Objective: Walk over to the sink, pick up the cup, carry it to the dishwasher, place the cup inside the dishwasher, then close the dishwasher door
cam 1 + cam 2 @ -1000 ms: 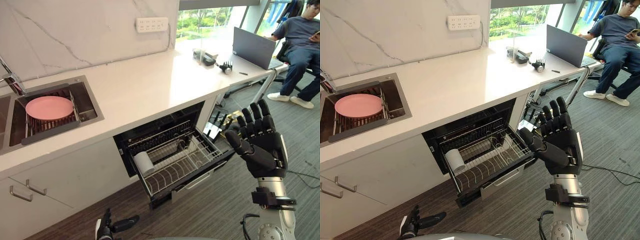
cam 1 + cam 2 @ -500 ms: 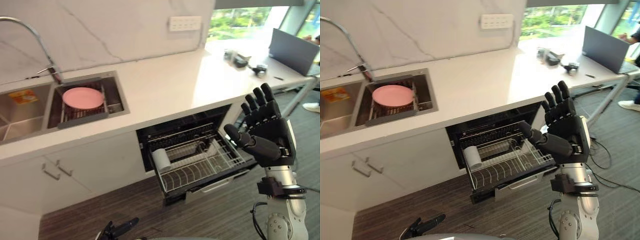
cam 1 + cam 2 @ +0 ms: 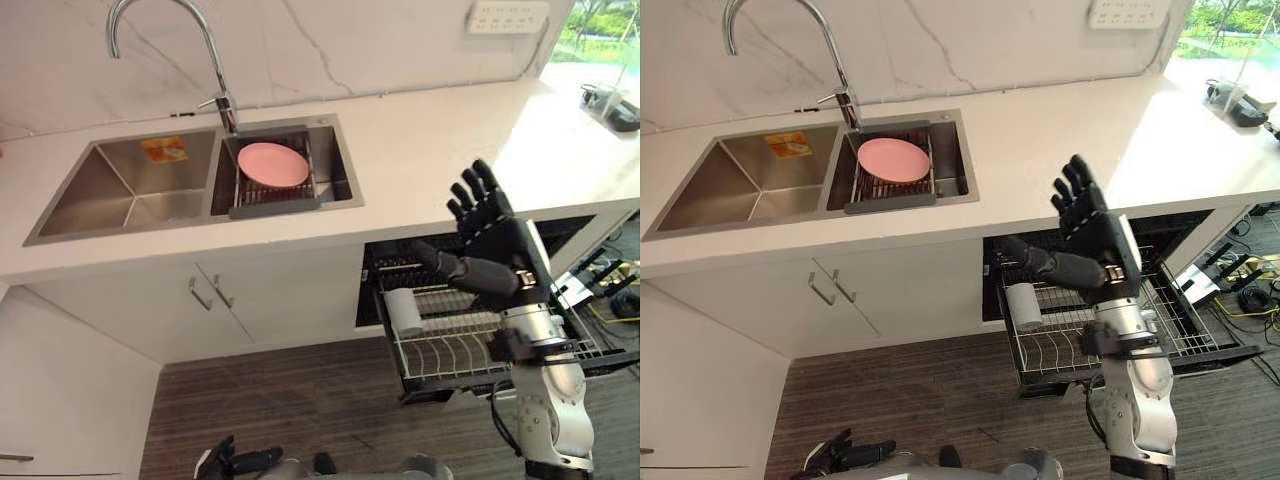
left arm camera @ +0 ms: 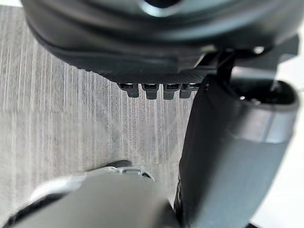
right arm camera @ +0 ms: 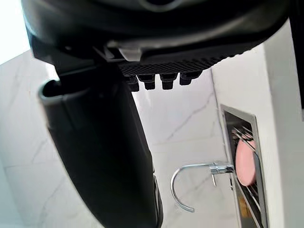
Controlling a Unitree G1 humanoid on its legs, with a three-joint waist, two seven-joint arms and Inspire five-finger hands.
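Note:
A white cup [image 3: 404, 310] lies on its side at the left end of the wire rack [image 3: 1060, 345] pulled out of the open dishwasher [image 3: 470, 275] under the counter. My right hand [image 3: 495, 250] is raised in front of the dishwasher, above the rack, open with fingers straight and nothing in it. Low by the wooden floor hangs my left hand [image 3: 235, 462], fingers relaxed, holding nothing. The steel double sink [image 3: 130, 185] is at the upper left, and a pink plate [image 3: 272, 163] rests on a drain rack in its right basin.
A tall curved faucet [image 3: 205, 40] rises behind the sink. A yellow item [image 3: 163, 149] lies in the left basin. White cabinets with bar handles [image 3: 203, 293] stand below the counter. A wall socket [image 3: 508, 16] and small items [image 3: 610, 105] are at the far right.
The camera has swung left, so the sink is now fully in view and the desk and seated person are out of frame. My right hand stays raised and open; the cup has not moved.

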